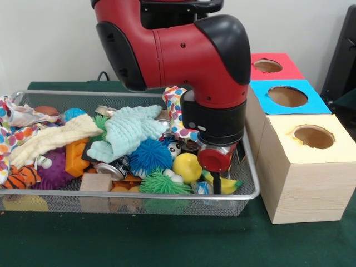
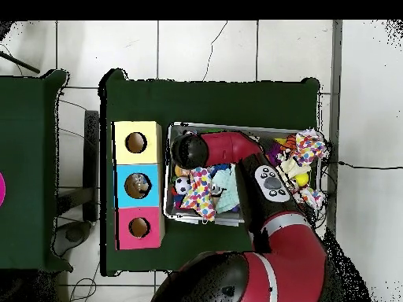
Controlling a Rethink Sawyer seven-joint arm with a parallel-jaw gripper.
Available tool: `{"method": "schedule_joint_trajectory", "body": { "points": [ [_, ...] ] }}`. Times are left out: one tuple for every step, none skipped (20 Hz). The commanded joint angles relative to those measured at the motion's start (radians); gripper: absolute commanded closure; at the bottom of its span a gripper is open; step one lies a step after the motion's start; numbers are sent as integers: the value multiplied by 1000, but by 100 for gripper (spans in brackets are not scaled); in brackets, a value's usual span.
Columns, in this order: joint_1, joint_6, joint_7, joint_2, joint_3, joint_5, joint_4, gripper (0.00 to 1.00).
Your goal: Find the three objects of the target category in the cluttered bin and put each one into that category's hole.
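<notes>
Bin [image 1: 251, 183] packed w/ toys, cloths; no legible writing. Gripper [image 1: 216, 186] low at its box-side corner, grip state unclear.

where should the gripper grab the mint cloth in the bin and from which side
Grip the mint cloth at its raised middle fold, coming straight down from above. It lies draped on top of the clutter in the bin, spread wide and soft with nothing over it, so a top pinch on the bunched centre would likely lift it free.

A robotics lab — Sawyer arm [image 1: 183, 50] at a green-clothed table [image 1: 167, 239], tiled floor [image 2: 205, 47].
</notes>
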Motion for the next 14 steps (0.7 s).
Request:
{"method": "schedule_joint_trajectory", "body": {
  "points": [
    [19, 78, 167, -66, 2, 42, 45, 0],
    [16, 74, 172, -81, 1, 44, 64, 0],
    [16, 71, 177, -90, 3, 47, 78, 0],
    [11, 69, 178, -101, 4, 50, 94, 0],
    [11, 69, 182, -108, 4, 55, 104, 0],
    [9, 72, 184, -122, 4, 60, 117, 0],
    [12, 83, 186, -136, 2, 65, 126, 0],
    [0, 89, 182, -155, 7, 75, 146, 0],
    [2, 99, 182, -169, 6, 81, 155, 0],
    [-1, 99, 179, -176, 5, 85, 163, 0],
    [-1, 94, 178, -174, 4, 88, 165, 0],
    [3, 87, 176, -161, 2, 87, 154, 0],
    [5, 81, 170, -150, -3, 84, 144, 0],
    [3, 81, 157, -132, -3, 82, 125, 0]
  ]
}}
